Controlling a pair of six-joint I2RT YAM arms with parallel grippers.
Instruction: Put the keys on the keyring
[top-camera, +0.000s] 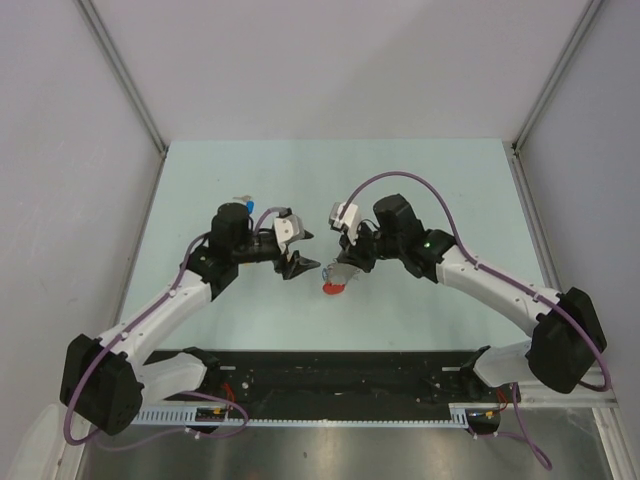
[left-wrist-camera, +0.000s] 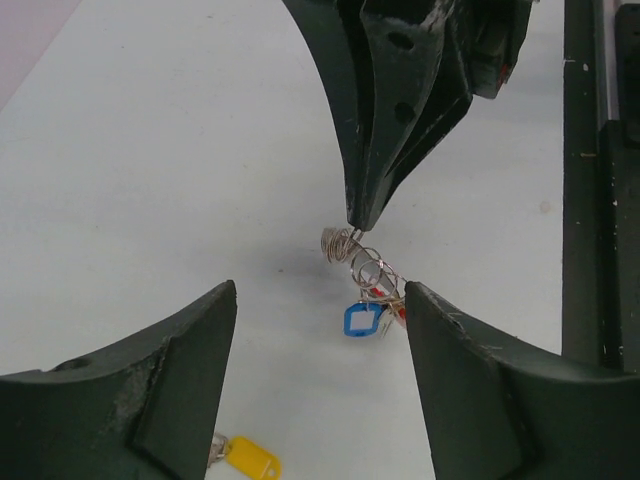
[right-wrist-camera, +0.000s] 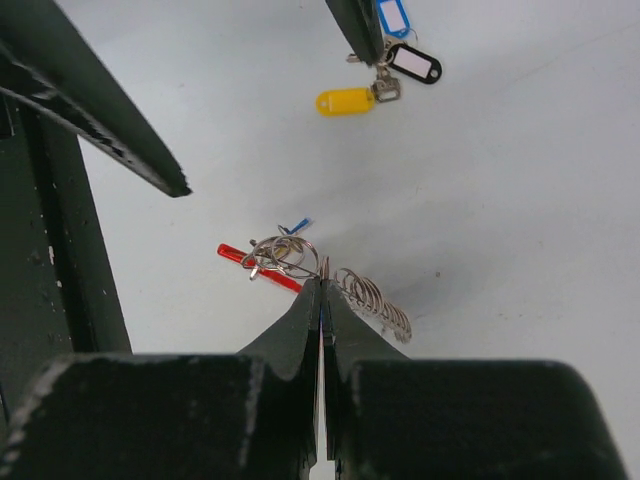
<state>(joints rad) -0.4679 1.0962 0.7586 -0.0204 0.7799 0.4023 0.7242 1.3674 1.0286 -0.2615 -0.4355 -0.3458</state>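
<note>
Right claw (right-wrist-camera: 322, 288), shut, pinches the keyring (right-wrist-camera: 372, 298) by its seemingly limp, slippery links; left claw (left-wrist-camera: 320, 292), open, should take the stiff arc.

no readable text, labels or numbers

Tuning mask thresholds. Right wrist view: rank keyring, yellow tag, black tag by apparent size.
1. keyring, largest, though nearest the camera.
2. yellow tag and black tag: look about alike, farther off; not ranking them.

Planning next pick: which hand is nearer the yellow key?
Left. The left hand is open close by the yellow key; the right hand, farther off, pinches the keyring.
</note>
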